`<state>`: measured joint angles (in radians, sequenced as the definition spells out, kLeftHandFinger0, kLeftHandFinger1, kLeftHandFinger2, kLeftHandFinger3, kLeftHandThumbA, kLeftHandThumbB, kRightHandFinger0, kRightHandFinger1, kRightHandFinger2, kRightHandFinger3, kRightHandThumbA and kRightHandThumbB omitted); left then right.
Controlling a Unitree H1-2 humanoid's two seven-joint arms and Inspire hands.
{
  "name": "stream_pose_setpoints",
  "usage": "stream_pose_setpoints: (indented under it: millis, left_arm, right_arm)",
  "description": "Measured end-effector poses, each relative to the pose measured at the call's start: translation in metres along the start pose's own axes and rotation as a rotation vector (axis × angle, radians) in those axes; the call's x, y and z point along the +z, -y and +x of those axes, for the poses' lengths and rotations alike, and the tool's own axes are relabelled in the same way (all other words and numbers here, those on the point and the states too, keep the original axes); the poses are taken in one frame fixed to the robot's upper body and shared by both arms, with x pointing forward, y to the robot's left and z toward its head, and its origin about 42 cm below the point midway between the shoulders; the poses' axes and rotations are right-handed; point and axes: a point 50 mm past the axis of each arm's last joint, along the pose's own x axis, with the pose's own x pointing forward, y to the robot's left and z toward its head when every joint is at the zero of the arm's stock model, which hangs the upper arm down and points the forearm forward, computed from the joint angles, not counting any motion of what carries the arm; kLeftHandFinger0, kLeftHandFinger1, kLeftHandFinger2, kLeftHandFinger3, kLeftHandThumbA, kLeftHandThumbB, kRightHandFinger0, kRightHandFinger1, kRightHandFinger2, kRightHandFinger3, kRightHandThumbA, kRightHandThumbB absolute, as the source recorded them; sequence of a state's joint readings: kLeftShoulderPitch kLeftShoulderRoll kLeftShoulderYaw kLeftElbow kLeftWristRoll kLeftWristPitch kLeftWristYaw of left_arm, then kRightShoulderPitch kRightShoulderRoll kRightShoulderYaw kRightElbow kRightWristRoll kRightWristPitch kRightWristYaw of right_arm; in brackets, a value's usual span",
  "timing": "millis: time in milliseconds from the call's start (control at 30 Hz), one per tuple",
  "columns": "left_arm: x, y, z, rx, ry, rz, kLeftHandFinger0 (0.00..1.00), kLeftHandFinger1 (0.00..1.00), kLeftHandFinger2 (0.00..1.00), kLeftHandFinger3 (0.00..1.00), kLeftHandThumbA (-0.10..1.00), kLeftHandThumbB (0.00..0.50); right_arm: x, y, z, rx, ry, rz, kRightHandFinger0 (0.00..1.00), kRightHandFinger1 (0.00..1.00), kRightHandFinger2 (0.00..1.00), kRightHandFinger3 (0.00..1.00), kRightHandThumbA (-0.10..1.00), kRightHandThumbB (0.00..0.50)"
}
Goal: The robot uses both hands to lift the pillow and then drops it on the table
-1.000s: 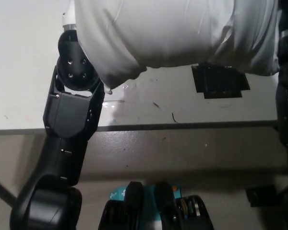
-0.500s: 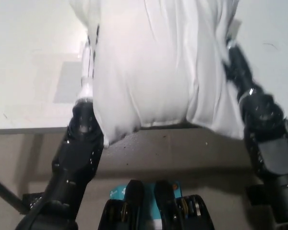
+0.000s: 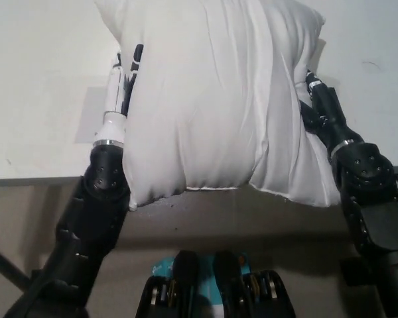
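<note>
We see a grey rectangular patch (image 3: 91, 114) lying flat on the pale surface at the left (whether tape or a stain, we cannot tell). Below the surface's front edge runs a grey-brown floor (image 3: 265, 218), with a dark blurred bar (image 3: 1, 264) crossing its lower left corner.

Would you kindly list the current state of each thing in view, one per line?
Soft white fabric pillow: held up between both hands, creased, its lower edge past the table's near edge.
White left hand: against the pillow's left side.
Black right hand: against the pillow's right side.
Flat white table: uncovered at left.
</note>
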<state>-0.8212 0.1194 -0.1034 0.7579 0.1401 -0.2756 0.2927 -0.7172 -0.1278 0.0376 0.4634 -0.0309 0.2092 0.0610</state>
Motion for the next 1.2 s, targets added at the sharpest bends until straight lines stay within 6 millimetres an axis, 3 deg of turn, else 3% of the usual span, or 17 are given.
stream_pose_setpoints:
  millis: [100, 133, 167, 200, 233, 367, 600, 733, 800, 833, 933, 1000, 1033, 1067, 1100, 1167, 1200]
  left_arm:
    - [0.009, -0.013, 0.000, -0.003, 0.057, 0.029, 1.00, 1.00, 1.00, 1.00, 1.00, 0.096]
    - [0.010, -0.017, -0.002, -0.002, 0.070, 0.033, 1.00, 1.00, 1.00, 1.00, 1.00, 0.057]
    - [0.011, -0.024, -0.006, -0.001, 0.086, 0.039, 1.00, 1.00, 1.00, 1.00, 1.00, 0.119]
    - [0.012, -0.029, -0.010, -0.002, 0.097, 0.038, 1.00, 1.00, 1.00, 1.00, 1.00, 0.137]
    - [0.011, -0.035, -0.015, 0.000, 0.098, 0.026, 1.00, 1.00, 1.00, 1.00, 1.00, 0.247]
    - [-0.003, -0.061, -0.036, -0.003, 0.065, -0.023, 1.00, 1.00, 1.00, 1.00, 1.00, 0.282]
    - [-0.030, -0.124, -0.090, 0.037, -0.056, -0.095, 1.00, 1.00, 1.00, 1.00, 1.00, 0.196]
    - [-0.036, -0.139, -0.131, 0.020, -0.104, -0.150, 1.00, 1.00, 1.00, 1.00, 1.00, 0.163]
    - [-0.037, -0.141, -0.152, 0.012, -0.114, -0.173, 1.00, 1.00, 1.00, 1.00, 1.00, 0.142]
    - [-0.036, -0.141, -0.159, 0.013, -0.112, -0.186, 1.00, 1.00, 1.00, 1.00, 1.00, 0.190]
    - [-0.034, -0.133, -0.188, 0.035, -0.106, -0.237, 1.00, 1.00, 1.00, 1.00, 1.00, 0.187]
    - [-0.031, -0.119, -0.205, 0.052, -0.091, -0.279, 1.00, 1.00, 1.00, 1.00, 1.00, 0.207]
    - [-0.029, -0.114, -0.210, 0.058, -0.080, -0.293, 1.00, 1.00, 1.00, 1.00, 1.00, 0.239]
    - [-0.028, -0.107, -0.219, 0.066, -0.072, -0.308, 1.00, 1.00, 1.00, 1.00, 1.00, 0.250]
    - [-0.029, -0.103, -0.225, 0.073, -0.068, -0.315, 1.00, 1.00, 1.00, 1.00, 1.00, 0.241]
    - [-0.030, -0.094, -0.236, 0.087, -0.069, -0.325, 1.00, 1.00, 1.00, 1.00, 1.00, 0.218]
    - [-0.031, -0.090, -0.242, 0.094, -0.069, -0.327, 1.00, 1.00, 1.00, 1.00, 1.00, 0.236]
  right_arm:
    - [0.000, 0.011, -0.008, 0.016, 0.017, -0.033, 1.00, 1.00, 1.00, 1.00, 1.00, 0.425]
    - [0.001, 0.016, -0.010, 0.017, 0.025, -0.044, 1.00, 1.00, 1.00, 1.00, 1.00, 0.413]
    - [0.002, 0.023, -0.014, 0.019, 0.033, -0.058, 1.00, 1.00, 1.00, 1.00, 1.00, 0.387]
    - [0.004, 0.029, -0.017, 0.018, 0.044, -0.072, 1.00, 1.00, 1.00, 1.00, 1.00, 0.381]
    - [0.005, 0.035, -0.020, 0.020, 0.053, -0.084, 1.00, 1.00, 1.00, 1.00, 1.00, 0.340]
    - [0.014, 0.063, -0.042, 0.000, 0.114, -0.113, 1.00, 1.00, 1.00, 1.00, 1.00, 0.325]
    - [0.002, 0.114, -0.105, -0.071, 0.149, -0.154, 1.00, 1.00, 1.00, 1.00, 1.00, 0.366]
    - [-0.005, 0.129, -0.145, -0.097, 0.160, -0.160, 1.00, 1.00, 1.00, 1.00, 1.00, 0.368]
    - [-0.003, 0.129, -0.164, -0.101, 0.194, -0.157, 1.00, 1.00, 1.00, 1.00, 1.00, 0.359]
    - [-0.002, 0.129, -0.172, -0.104, 0.207, -0.153, 1.00, 1.00, 1.00, 1.00, 1.00, 0.370]
    - [-0.002, 0.124, -0.195, -0.115, 0.269, -0.125, 1.00, 1.00, 1.00, 1.00, 1.00, 0.370]
    - [-0.005, 0.116, -0.206, -0.122, 0.298, -0.109, 1.00, 1.00, 1.00, 1.00, 1.00, 0.331]
    - [-0.008, 0.113, -0.211, -0.125, 0.304, -0.101, 1.00, 1.00, 1.00, 1.00, 1.00, 0.256]
    - [-0.011, 0.106, -0.216, -0.126, 0.314, -0.092, 1.00, 1.00, 1.00, 1.00, 1.00, 0.230]
    - [-0.017, 0.101, -0.221, -0.128, 0.308, -0.088, 1.00, 1.00, 1.00, 1.00, 1.00, 0.232]
    - [-0.028, 0.092, -0.229, -0.136, 0.289, -0.082, 1.00, 1.00, 1.00, 1.00, 1.00, 0.184]
    - [-0.035, 0.085, -0.234, -0.140, 0.272, -0.074, 1.00, 1.00, 1.00, 1.00, 1.00, 0.175]
